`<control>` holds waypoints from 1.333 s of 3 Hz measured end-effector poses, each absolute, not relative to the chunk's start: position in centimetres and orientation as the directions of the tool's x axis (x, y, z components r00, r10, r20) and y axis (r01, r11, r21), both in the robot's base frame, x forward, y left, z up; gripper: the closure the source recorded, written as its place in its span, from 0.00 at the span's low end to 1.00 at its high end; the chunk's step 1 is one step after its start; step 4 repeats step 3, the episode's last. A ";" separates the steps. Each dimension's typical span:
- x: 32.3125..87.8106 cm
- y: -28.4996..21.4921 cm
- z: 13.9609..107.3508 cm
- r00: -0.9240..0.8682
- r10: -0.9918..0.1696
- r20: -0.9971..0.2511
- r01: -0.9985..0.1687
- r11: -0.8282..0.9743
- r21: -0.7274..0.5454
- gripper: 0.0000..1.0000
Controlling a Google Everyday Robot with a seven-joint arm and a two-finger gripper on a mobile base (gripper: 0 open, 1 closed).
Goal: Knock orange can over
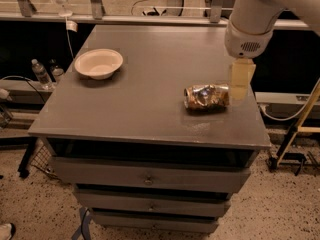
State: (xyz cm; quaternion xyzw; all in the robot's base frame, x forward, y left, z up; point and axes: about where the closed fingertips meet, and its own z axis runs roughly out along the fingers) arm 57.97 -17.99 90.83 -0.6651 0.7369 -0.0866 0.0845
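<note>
Well to the right of the cream bowl (98, 63), nearer the table's (125, 114) front edge, the orange can (206, 97) lies flat on its side, dented, its long axis pointing away from the bowl. Farther from the bowl again, the gripper (240, 83) hangs pointing down right at the can's far end, and whether it is open or closed I cannot tell. With the can down, the job looks done; any further nudge would run along its length, bowlward.
</note>
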 end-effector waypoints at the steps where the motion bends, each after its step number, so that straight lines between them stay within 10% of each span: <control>1: 57.3 -22.0 91.8 -0.159 -0.986 -0.049 -0.949 0.167 -0.269 0.00; 4: 55.9 -26.9 91.4 -0.245 -0.963 -0.112 -0.925 0.267 -0.270 0.00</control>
